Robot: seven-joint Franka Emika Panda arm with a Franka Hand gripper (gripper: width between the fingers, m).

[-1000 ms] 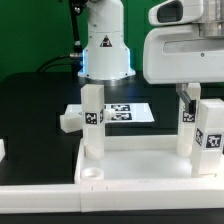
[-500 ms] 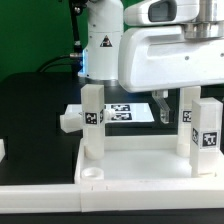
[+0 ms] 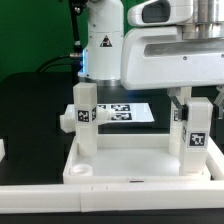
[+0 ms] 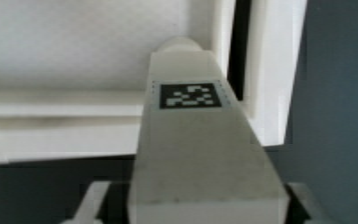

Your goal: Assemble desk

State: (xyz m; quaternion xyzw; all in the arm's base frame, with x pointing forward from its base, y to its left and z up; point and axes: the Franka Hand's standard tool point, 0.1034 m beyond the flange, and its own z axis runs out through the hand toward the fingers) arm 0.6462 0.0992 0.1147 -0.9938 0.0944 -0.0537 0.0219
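The white rimmed tabletop (image 3: pixel 140 165) lies upside down at the front, with round corner sockets. One tagged leg (image 3: pixel 84 112) stands upright in its far left corner and another (image 3: pixel 201 128) at its right edge. My gripper (image 3: pixel 181 102) reaches down at the right and is shut on a third tagged leg (image 3: pixel 183 122) standing at the near right corner, just in front of the right leg. In the wrist view this leg (image 4: pixel 197 120) fills the space between my fingers (image 4: pixel 101 200), above the tabletop (image 4: pixel 69 60). A loose leg (image 3: pixel 67 120) lies on the black table behind the left leg.
The marker board (image 3: pixel 128 112) lies flat behind the tabletop. The robot base (image 3: pixel 102 45) stands at the back. A small white part (image 3: pixel 2 150) shows at the exterior view's left edge. A white bar (image 3: pixel 110 198) runs along the front.
The tabletop with its legs has shifted toward the exterior view's left. The gripper has moved sideways over the near right leg.
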